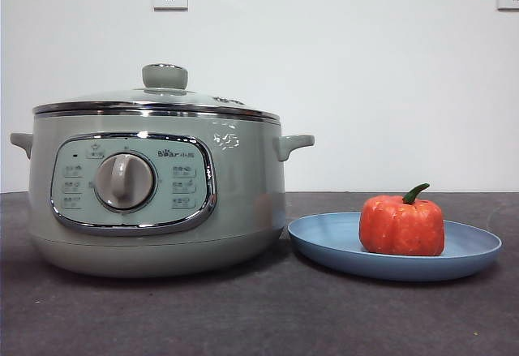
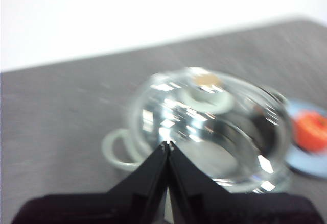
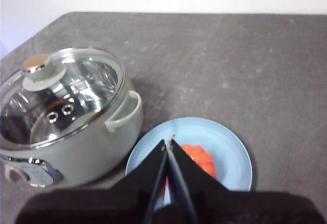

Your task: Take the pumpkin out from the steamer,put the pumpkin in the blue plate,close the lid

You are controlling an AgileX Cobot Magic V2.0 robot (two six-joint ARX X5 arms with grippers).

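Front view first: the steamer [image 1: 154, 194] stands on the dark table [image 1: 259, 315] with the lid [image 1: 158, 100] seated on its rim, knob up, and just beside it the blue plate [image 1: 395, 249] carries the pumpkin [image 1: 402, 224], upright, green stem curling up. No arm shows here at all (both are up and out of the picture).

Left wrist view, blurred: the left gripper [image 2: 168, 144] is clenched, jaw tips pressed together with nothing between them, hanging above the steamer's near edge. The lid's glass dome [image 2: 204, 127] and pale knob [image 2: 207, 92] lie just ahead of the tips; the pumpkin [image 2: 311, 130] on its plate [image 2: 299, 157] sits off to the far side.

Right wrist view: the right gripper [image 3: 168, 143] is likewise closed and empty, poised over the blue plate [image 3: 230, 155], the pumpkin [image 3: 196, 157] right under its tips, the covered steamer [image 3: 66, 127] alongside.

So the left arm is the nearer to the lid, the right to the plate. By my read, every step looks done.
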